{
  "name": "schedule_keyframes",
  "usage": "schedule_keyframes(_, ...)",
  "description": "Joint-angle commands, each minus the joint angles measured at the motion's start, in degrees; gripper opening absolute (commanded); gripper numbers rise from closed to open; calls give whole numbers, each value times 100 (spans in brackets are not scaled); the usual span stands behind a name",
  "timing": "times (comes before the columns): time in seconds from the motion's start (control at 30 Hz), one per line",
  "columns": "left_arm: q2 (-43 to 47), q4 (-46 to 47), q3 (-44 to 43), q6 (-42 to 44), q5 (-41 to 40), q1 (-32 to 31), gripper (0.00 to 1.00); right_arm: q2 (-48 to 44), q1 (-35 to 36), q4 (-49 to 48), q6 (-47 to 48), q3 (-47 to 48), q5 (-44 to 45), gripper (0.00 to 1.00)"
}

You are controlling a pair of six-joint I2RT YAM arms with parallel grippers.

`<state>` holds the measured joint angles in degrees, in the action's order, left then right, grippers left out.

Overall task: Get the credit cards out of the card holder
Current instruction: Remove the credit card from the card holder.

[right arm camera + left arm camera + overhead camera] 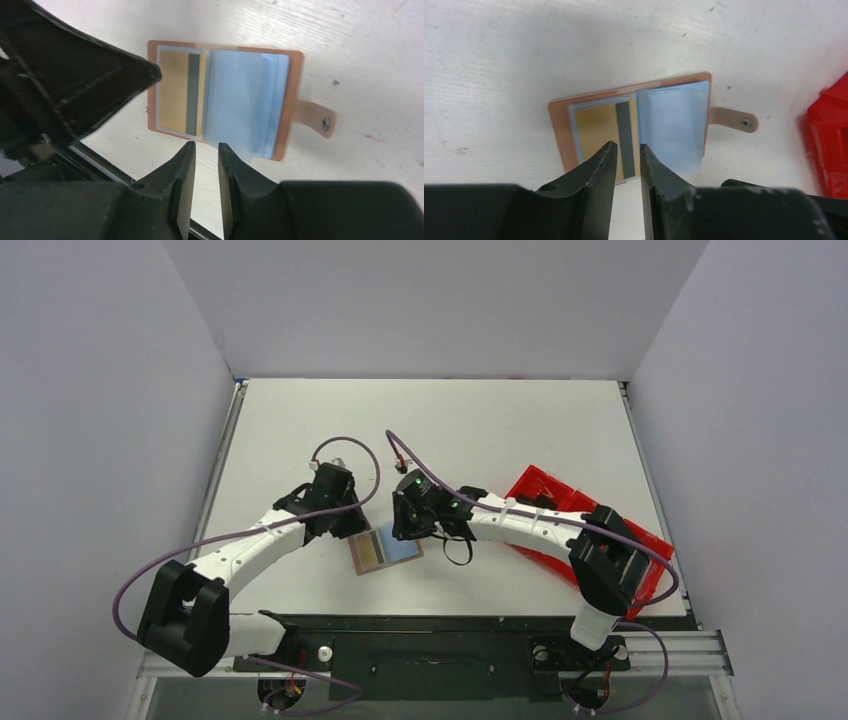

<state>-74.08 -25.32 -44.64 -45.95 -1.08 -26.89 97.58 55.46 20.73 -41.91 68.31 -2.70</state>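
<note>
The left arm reaches from its base forward and to the right, wrist bent down over the worktop (pixel 480 430). The left end effector (pixel 626 147) points steeply downward, its fingers a narrow gap apart with nothing seen pinched between them. Just under and ahead of its tips lies the card holder (pixel 674 120), spread open and flat. The tips overlap the near edge of the panel that carries a gold card (pixel 596 130) with a dark stripe; whether they touch it I cannot tell. The strap tab (pixel 734 120) sticks out on the far side from this end effector.

The right arm rises from its base over the red tray (pixel 560 505) and stretches leftward. The right end effector (pixel 205 145) also points down, fingers slightly apart and empty. The card holder lies just beyond its tips, the light blue panels nearest them.
</note>
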Motion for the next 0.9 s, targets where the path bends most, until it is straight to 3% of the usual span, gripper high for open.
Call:
schedule_keyframes(0.0, 178, -214, 266, -74, -283, 57, 20, 272, 172, 10, 152, 620, -153, 21)
schedule_keyframes(0.1, 563, -190, 484, -175, -352, 163, 15, 534, 200, -9, 165, 825, -331, 21)
schedule_keyframes(0.4, 248, -19, 768, -214, -289, 299, 8, 1377, 112, -77, 205, 1153, -572, 20)
schedule_keyframes(0.87, -534, 635, 898, -138, 22, 290, 0, 1737, -197, -800, -102, 528, -1027, 20)
